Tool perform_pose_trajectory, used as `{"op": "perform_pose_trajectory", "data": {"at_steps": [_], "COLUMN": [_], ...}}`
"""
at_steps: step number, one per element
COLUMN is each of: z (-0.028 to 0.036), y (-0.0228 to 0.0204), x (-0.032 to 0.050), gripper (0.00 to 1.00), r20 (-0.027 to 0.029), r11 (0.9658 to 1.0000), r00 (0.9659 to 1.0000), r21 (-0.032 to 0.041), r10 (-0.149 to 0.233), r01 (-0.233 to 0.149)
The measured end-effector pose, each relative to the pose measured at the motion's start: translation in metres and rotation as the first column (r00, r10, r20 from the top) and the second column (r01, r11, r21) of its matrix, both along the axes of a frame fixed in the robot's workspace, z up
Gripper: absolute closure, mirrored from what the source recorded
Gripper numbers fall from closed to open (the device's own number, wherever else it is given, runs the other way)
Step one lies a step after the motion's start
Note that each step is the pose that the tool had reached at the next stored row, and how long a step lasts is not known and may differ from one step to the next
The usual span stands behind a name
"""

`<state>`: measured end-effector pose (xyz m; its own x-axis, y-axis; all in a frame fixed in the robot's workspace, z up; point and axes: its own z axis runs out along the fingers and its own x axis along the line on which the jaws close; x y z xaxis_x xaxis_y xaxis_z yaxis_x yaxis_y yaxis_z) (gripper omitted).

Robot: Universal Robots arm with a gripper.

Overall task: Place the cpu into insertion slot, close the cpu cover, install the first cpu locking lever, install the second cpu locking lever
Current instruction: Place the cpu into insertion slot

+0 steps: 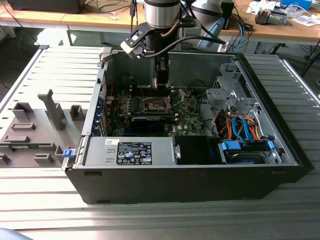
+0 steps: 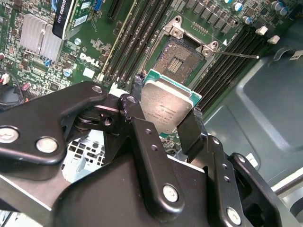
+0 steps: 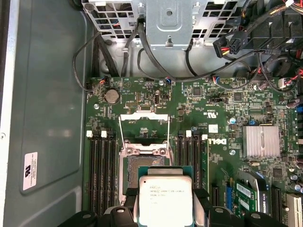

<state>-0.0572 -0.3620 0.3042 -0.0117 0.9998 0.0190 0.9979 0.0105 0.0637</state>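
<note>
Both wrist views show the end effector [image 2: 165, 112] clamping the cpu [image 2: 163, 105] near the insertion slot [image 2: 179, 56]; the exterior view leaves this unclear.

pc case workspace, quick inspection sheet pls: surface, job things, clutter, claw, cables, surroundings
surface: ribbed metal table carrying an open pc case
job's things: cpu in the claw, above the motherboard; insertion slot empty; cpu cover swung open
clutter: grey fixture blocks on the table, exterior view's left
grippers: claw shut on the cpu's edges
cables: orange and blue cables inside the case; black cables at the motherboard's edge
surroundings: wooden desks behind
</note>
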Motion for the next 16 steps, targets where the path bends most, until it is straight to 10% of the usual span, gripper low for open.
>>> {"op": "perform_pose_trajectory", "data": {"at_steps": [16], "z": [-0.0077], "y": [0.0003], "x": [-0.0001], "gripper": [0.46], "r20": [0.0002], "r11": [1.0], "r00": [1.0], "r21": [0.0003], "r10": [0.0], "r01": [0.0]}}
